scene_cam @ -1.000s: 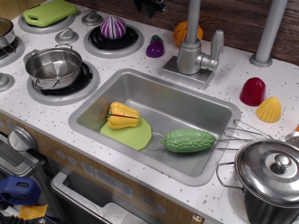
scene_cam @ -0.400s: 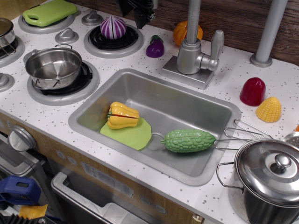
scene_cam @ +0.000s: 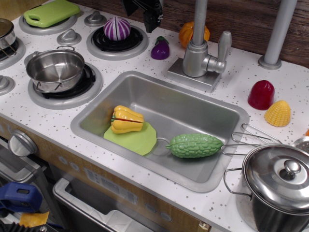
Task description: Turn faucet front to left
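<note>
The black gripper (scene_cam: pixel 147 9), its opening too cropped to tell, hangs at the counter's back edge, well apart from the matte silver-grey toy faucet (scene_cam: pixel 200 55) behind the steel sink (scene_cam: pixel 96 111), so the approach seems unfinished, calling for reaching rightward to its upright pipe.

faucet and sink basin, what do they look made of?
Faucet: matte silver-grey with soft, dull highlights, so probably painted plastic or wood rather than metal. Sink basin: brushed sheet metal by the look, with diffuse reflections and a thin rolled rim, though metallic-finish plastic can't be ruled out.
</note>
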### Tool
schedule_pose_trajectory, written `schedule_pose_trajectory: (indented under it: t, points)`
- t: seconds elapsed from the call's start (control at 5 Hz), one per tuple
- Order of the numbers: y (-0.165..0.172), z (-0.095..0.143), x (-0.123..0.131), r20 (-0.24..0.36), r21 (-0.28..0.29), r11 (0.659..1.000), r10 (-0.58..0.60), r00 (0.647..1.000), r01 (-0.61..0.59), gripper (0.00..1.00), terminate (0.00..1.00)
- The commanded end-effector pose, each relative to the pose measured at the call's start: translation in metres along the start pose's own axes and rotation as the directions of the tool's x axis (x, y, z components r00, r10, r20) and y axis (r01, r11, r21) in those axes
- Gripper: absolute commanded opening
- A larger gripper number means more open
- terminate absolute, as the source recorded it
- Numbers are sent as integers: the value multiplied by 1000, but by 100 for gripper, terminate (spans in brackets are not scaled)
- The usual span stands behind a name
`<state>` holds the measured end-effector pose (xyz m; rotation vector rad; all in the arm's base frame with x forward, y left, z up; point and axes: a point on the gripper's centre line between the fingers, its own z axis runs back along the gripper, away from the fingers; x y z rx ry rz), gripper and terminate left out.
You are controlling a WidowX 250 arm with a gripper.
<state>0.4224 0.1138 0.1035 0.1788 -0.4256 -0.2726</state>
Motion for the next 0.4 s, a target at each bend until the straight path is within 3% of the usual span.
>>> schedule_pose_trajectory:
  t: [0.0, 0.2]
  points:
    - [8, 24, 17, 68, 39, 999, -1, 998, -2, 100, 0]
    - [8, 24, 17, 68, 39, 999, -1, 998, -2, 100, 100]
